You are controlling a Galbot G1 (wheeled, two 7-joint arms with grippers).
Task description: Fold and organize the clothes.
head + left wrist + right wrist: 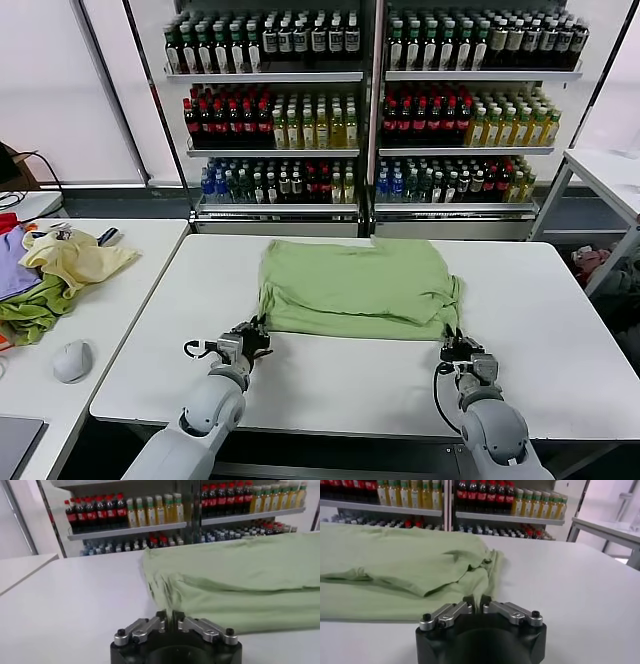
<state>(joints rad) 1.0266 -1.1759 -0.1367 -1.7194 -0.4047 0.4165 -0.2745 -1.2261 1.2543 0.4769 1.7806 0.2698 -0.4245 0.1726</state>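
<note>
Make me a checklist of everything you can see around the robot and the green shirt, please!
Surface: white table, bare around the shirt.
Job's things: light green shirt lying partly folded on the table.
Clutter: pile of yellow, purple and green clothes and a grey mouse on the side table to the robot's left.
Grippers: left gripper shut on the shirt's near left corner; right gripper shut on its near right corner.
Cables: black cable looping along the right wrist.
Surroundings: shelves of bottles behind the table.
</note>
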